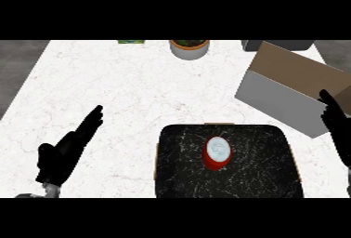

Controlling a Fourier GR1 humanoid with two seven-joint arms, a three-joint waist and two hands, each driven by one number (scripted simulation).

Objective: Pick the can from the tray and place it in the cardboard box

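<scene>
A red can with a white top stands upright near the middle of the black marbled tray. The cardboard box sits open at the right, beyond the tray, with a grey outer wall and brown inside. My right hand shows at the right edge, fingers straight, between the box and the tray, apart from the can. My left hand hovers open above the counter at the left, fingers pointing up, far from the tray.
A potted plant in a grey pot stands at the counter's far edge. A small green item lies at the far left edge, and a dark grey object sits behind the box. White marble counter spreads between.
</scene>
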